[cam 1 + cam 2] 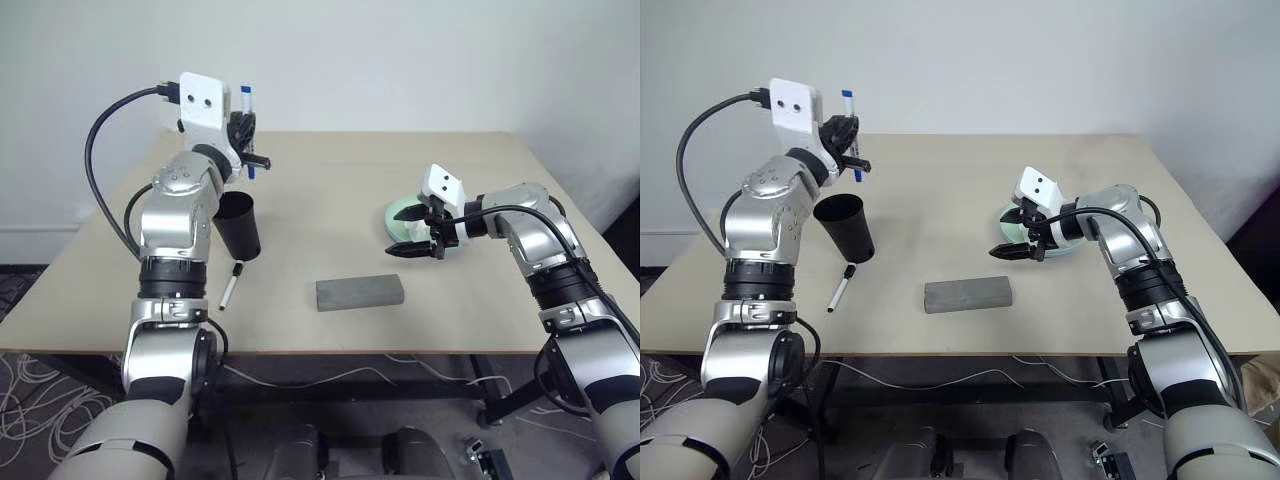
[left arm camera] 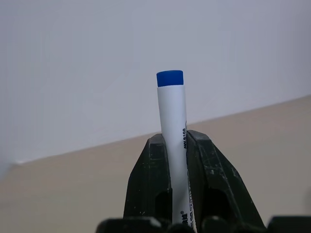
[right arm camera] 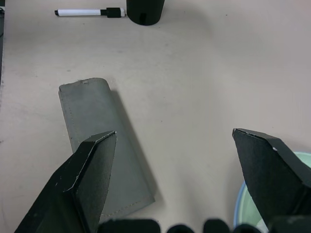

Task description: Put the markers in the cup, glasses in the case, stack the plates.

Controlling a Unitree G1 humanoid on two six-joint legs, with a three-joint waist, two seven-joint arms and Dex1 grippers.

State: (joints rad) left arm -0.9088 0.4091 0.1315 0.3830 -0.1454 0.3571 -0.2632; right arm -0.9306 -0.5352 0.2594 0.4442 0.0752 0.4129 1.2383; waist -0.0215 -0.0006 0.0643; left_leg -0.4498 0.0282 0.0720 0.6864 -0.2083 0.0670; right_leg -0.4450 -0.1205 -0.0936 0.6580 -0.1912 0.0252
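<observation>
Your slim white marker with the blue cap (image 2: 172,145) is standing upright, pinched in the left gripper (image 1: 240,135), raised above the black tapered plastic cup (image 1: 238,225). The second white marker, black-capped (image 1: 230,285), is lying on the beige tabletop (image 1: 330,190) just beside the cup's base. The flat grey fabric-look case (image 1: 360,292) is sitting closed near the front edge (glasses not discernible). Your right gripper (image 1: 420,245) is hovering with fingers spread wide, holding nothing, over the stacked light green and light blue plates (image 1: 400,215).
</observation>
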